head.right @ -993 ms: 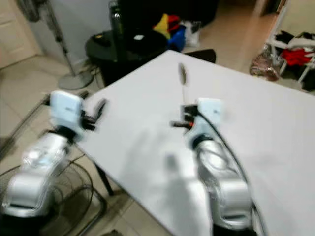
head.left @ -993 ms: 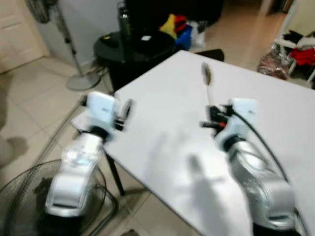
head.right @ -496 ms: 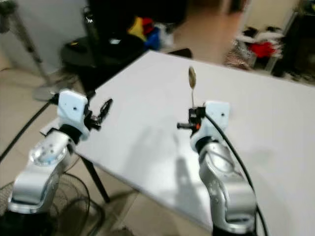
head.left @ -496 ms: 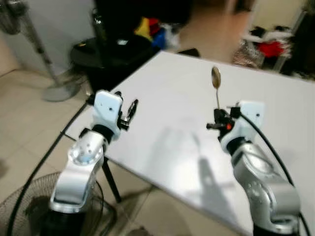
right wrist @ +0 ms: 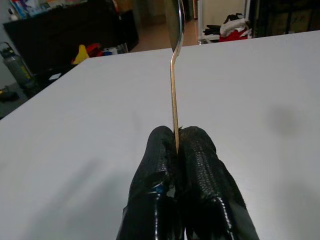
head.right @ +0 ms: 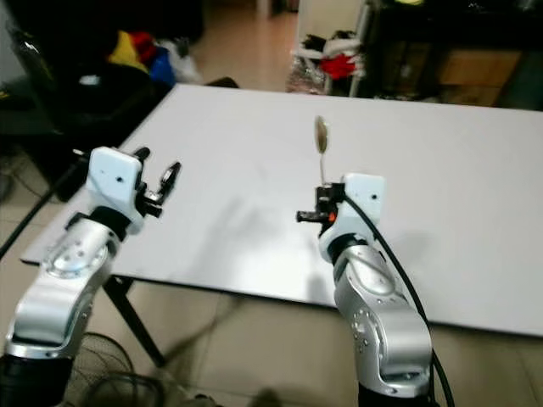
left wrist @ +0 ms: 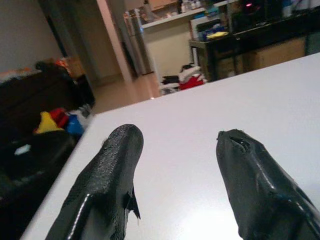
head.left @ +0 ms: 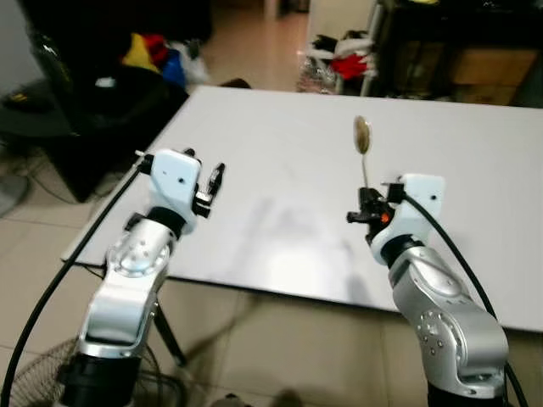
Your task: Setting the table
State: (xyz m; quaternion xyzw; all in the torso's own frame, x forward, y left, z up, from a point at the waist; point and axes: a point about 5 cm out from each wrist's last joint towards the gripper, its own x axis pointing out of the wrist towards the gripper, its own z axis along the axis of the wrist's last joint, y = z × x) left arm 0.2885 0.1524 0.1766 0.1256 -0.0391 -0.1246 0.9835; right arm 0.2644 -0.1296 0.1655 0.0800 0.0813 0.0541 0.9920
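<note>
You now face the long side of the white table (head.left: pixel 280 170); a second ago you saw it from its corner, and the picture was blurred, so the robot has turned and steadied. This suggests it is ready to put something down. The right gripper (head.left: pixel 363 209) has its fingers closed tightly on the handle of a golden spoon (head.left: pixel 362 140), which points upward above the tabletop near the front edge. The left gripper (head.left: pixel 215 176) holds nothing; its fingers (left wrist: pixel 112 170) are wide apart over the left end of the table. I see no plates or bowls.
</note>
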